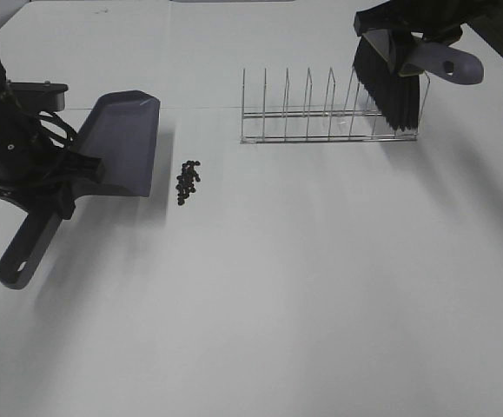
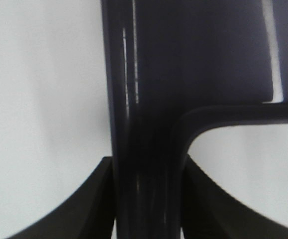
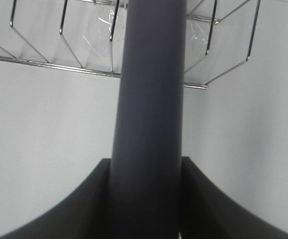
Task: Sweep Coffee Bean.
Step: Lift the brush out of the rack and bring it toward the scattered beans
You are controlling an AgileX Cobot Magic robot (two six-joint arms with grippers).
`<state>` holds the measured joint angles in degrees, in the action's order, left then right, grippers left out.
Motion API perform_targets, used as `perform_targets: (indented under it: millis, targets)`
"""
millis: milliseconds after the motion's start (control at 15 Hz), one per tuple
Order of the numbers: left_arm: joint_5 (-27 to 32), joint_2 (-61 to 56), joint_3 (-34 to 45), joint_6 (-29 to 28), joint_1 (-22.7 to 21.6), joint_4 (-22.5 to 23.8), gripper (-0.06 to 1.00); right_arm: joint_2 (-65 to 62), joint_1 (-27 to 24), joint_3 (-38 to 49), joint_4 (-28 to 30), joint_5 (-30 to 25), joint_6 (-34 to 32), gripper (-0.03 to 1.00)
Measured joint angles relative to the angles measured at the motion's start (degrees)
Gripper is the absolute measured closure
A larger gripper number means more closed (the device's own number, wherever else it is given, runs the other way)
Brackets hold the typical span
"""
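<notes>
Beans: tiny dark brown coffee beans (image 1: 188,181) on white tabletop (image 1: 320,287), just beside dark grey plastic dustpan (image 1: 128,139).
Left jaws: pinching dustpan handle.
Right jaws: pinching black-bristled grey brush (image 1: 388,87) at chrome wire rack (image 1: 320,137).
Risk: bristles snagging rack; hard sweep scattering beans.

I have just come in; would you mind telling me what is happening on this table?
The left end effector is shut on the handle of a dark grey plastic dustpan at the left of the white table. A small cluster of dark coffee beans lies just to its right, apart from it. The right end effector grips a grey-handled, black-bristled brush at the right end of the silver wire rack, far from the beans. Nothing is swept yet.
</notes>
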<state>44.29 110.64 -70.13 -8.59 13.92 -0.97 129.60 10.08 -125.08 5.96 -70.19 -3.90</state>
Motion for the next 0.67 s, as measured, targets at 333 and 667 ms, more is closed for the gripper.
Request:
perform_targets:
  millis: [333,667]
  targets:
    - [0.00,0.00,0.00,0.00,0.00,0.00,0.59,-8.88,2.01,0.29,-4.13,-0.52,0.17,0.65]
    - [0.06,0.00,0.00,0.00,0.00,0.00,0.59,-16.39,12.89,12.83,-0.97,-0.46,-2.92,0.65]
